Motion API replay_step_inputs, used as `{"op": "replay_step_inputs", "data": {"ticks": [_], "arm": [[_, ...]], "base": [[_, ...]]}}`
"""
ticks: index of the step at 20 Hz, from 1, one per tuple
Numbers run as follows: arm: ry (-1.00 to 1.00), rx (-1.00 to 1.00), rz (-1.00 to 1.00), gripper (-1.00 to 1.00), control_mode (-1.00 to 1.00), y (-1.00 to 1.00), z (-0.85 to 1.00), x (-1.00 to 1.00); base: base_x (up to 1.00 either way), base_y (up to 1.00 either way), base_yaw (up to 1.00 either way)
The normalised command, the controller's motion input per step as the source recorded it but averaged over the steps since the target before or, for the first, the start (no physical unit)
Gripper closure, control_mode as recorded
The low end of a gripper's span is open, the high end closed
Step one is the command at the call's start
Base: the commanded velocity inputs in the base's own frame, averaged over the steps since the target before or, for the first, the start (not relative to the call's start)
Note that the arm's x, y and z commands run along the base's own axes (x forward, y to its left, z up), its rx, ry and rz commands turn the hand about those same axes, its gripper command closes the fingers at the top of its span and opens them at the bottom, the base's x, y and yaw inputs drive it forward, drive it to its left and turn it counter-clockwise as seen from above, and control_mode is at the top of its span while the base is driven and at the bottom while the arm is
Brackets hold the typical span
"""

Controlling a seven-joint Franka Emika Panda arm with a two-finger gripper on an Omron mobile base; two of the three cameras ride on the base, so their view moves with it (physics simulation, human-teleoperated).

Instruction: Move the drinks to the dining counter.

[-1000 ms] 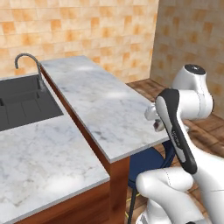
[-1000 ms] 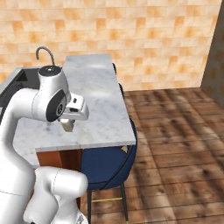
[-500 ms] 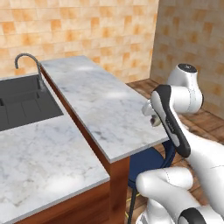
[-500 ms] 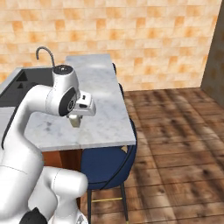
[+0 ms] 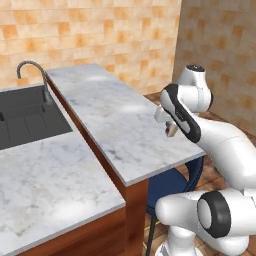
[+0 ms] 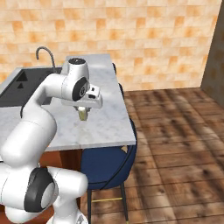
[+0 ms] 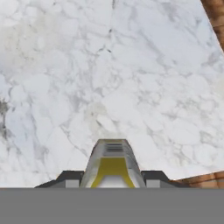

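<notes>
Hand view, bottom centre: gripper (image 7: 113, 177) is clamped on a small carton (image 7: 113, 159). One dark finger tip (image 7: 70, 176) sits on each side of it, pressed against it. The view looks down on the carton's folded top, pale grey with a yellow patch. This colour detail is too small to read in the base views. Behind the carton is the marble of the dining counter (image 7: 131, 65). Brown wood floor shows in the upper right corner and at the lower right edge.

Left base view: blue chair (image 5: 170, 182) at lower centre, tucked under the counter's near end. The lower marble top (image 5: 50, 185) runs along the left. The gripper (image 5: 171, 129) is at centre right, with the carton (image 5: 171, 132) as a small beige block below the hand. It is over the near right part of the dining counter (image 5: 115, 115), close to the right edge. Whether it touches the slab, cannot tell. Further back at left are the black sink (image 5: 25, 115) and the curved tap (image 5: 32, 70).

Right base view: the same chair (image 6: 109, 164) is seen in full at lower centre, on the wood floor (image 6: 175, 144). The gripper (image 6: 83, 111) points down with the carton (image 6: 83, 114) over the dining counter (image 6: 103, 131). The sink (image 6: 22, 85) and tap (image 6: 43, 52) are at upper left. The orange tiled wall (image 6: 144, 35) is at the back.
</notes>
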Motion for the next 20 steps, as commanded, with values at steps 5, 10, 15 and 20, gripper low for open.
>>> {"op": "replay_step_inputs", "data": {"ticks": [5, 10, 15, 20], "arm": [[0.11, -0.03, -0.04, 1.0, -1.0, -0.13, -0.06, 0.54], [0.06, -0.06, -0.02, 1.0, -1.0, -0.17, -0.2, 0.48], [0.04, -0.06, -0.01, 1.0, -1.0, -0.19, -0.24, 0.43], [0.04, -0.02, 0.0, 1.0, -1.0, -0.21, -0.27, 0.39]], "base": [[0.0, 0.0, 0.0], [0.0, 0.0, 0.0], [0.0, 0.0, 0.0], [0.0, 0.0, 0.0]]}}
